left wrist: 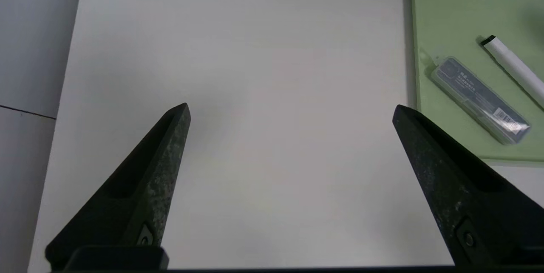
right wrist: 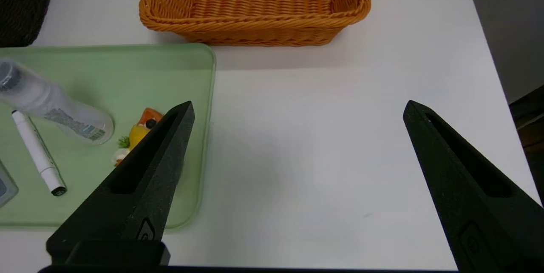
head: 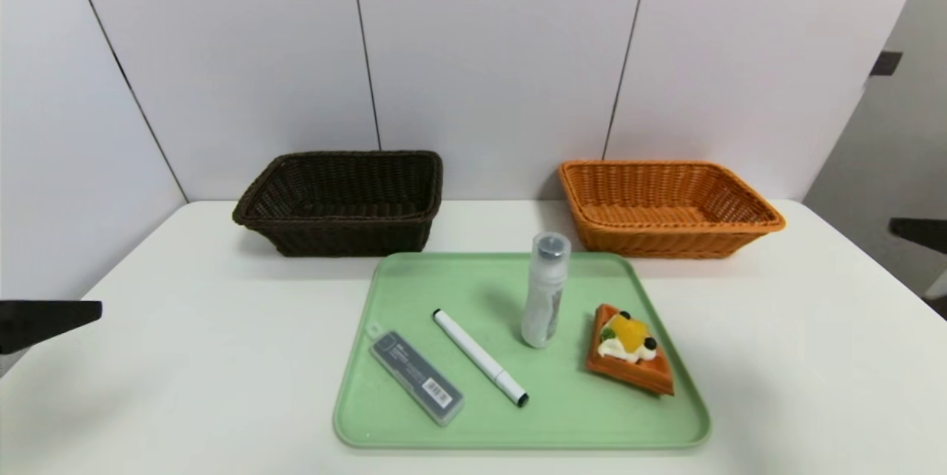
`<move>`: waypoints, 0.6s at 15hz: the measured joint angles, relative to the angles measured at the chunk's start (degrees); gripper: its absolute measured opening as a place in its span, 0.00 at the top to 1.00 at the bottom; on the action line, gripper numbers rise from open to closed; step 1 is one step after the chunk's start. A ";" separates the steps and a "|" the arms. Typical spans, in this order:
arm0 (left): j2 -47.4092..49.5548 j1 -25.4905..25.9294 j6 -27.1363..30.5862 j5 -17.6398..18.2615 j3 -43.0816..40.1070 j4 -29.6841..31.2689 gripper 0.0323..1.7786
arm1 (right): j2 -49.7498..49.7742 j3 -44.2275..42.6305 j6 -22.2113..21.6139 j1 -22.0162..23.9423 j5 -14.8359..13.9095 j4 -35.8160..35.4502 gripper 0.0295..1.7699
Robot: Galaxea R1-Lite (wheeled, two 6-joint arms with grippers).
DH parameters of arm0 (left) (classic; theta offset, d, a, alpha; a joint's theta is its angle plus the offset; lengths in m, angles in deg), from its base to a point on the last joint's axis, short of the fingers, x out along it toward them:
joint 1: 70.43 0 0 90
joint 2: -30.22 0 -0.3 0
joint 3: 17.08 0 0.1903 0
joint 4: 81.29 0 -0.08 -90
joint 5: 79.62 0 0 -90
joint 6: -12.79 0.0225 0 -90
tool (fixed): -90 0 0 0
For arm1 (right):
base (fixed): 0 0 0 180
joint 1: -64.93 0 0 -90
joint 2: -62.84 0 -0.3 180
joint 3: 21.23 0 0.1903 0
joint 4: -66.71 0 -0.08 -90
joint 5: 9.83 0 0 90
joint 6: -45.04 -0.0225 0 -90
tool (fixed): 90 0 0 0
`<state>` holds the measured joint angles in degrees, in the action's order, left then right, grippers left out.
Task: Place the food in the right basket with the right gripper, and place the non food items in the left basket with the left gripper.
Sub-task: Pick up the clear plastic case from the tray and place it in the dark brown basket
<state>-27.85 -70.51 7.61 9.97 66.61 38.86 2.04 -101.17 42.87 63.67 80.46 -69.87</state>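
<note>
On the green tray (head: 414,290) lie a fruit-topped waffle (head: 630,349), an upright clear bottle (head: 545,290), a white marker (head: 479,356) and a grey case (head: 416,377). Behind the tray stand a dark brown basket (head: 344,201) on the left and an orange basket (head: 669,205) on the right. My left gripper (left wrist: 291,108) hovers open over bare table left of the tray, with the case (left wrist: 480,98) off to its side. My right gripper (right wrist: 298,105) hovers open over bare table right of the tray. One of its fingers partly hides the waffle (right wrist: 142,130).
The white table (head: 777,356) ends at a white panelled wall just behind the baskets. The orange basket (right wrist: 255,22) lies ahead of the right gripper. A dark finger (head: 52,319) pokes in at the table's left edge.
</note>
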 joint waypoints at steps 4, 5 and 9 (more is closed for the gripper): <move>-9.26 -5.73 -10.19 -1.12 9.48 -7.41 0.05 | -10.47 -8.14 0.00 -3.18 0.41 2.85 0.04; -11.46 -8.44 -13.40 -2.41 11.50 -9.07 0.05 | -12.37 -9.68 0.00 -5.02 0.48 3.07 0.04; -19.21 -21.86 -26.01 -8.07 14.47 -11.36 0.05 | -17.27 -13.02 -0.09 -10.24 0.30 3.23 0.04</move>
<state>-47.06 -92.36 -18.41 1.90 81.08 27.50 -15.24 -114.19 42.78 53.43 80.77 -66.64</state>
